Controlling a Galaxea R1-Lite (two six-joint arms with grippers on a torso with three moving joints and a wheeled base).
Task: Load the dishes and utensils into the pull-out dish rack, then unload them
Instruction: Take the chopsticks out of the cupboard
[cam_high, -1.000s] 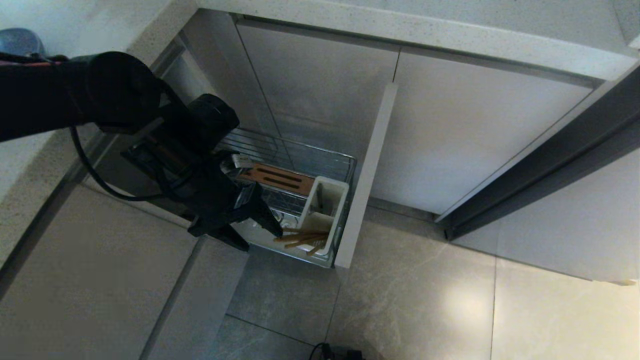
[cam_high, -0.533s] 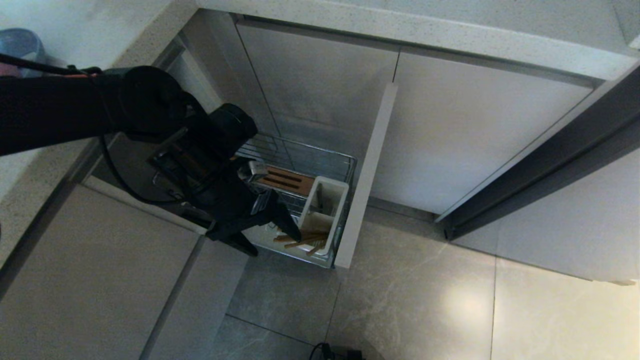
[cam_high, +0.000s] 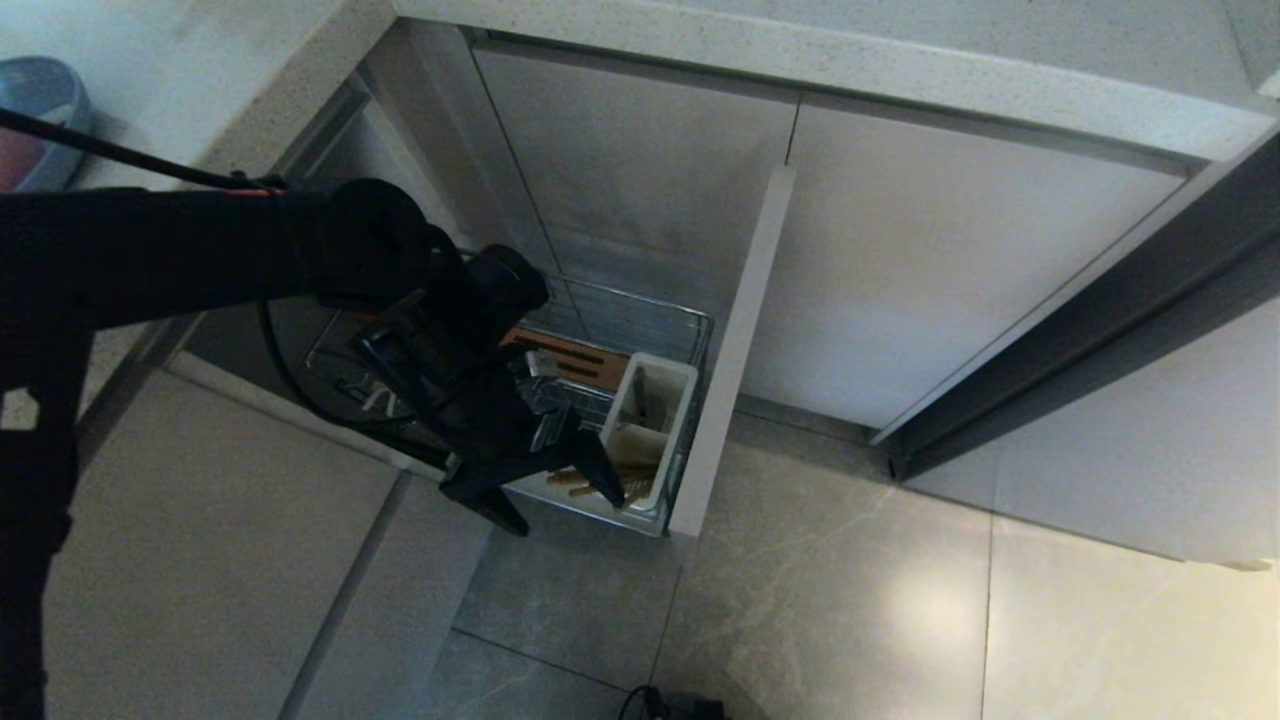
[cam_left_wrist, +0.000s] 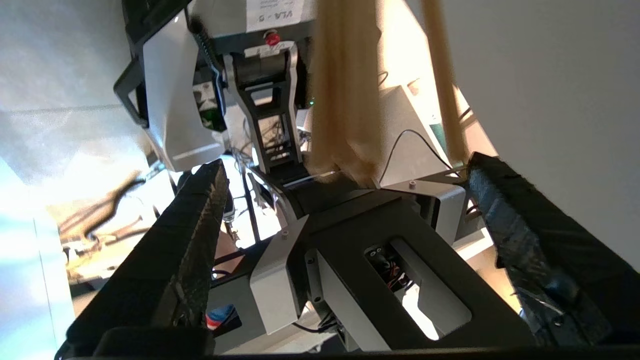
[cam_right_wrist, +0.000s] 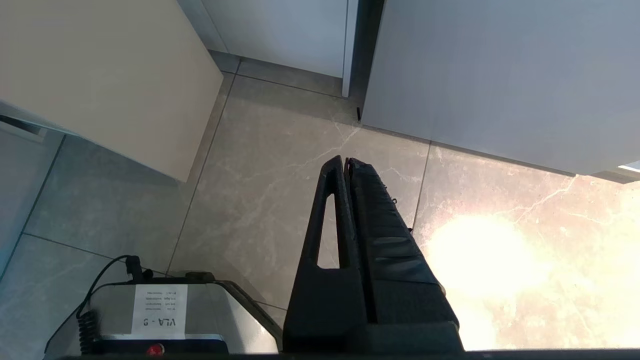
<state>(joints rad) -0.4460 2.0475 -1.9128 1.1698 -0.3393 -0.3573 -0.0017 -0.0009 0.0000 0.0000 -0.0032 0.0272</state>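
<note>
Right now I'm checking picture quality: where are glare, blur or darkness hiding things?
Head view: dim, left arm nearly black, glare patch on the floor. Left wrist view: chopsticks blurred up close, background washed out. Right wrist view: strong glare on the floor beside the shut right tool.

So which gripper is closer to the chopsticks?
The left gripper, fingers spread right at the chopsticks in the rack. The right gripper hangs shut over the floor, away from them.

kitchen, stone counter (cam_high: 900, 70), cabinet doors (cam_high: 950, 260)
</note>
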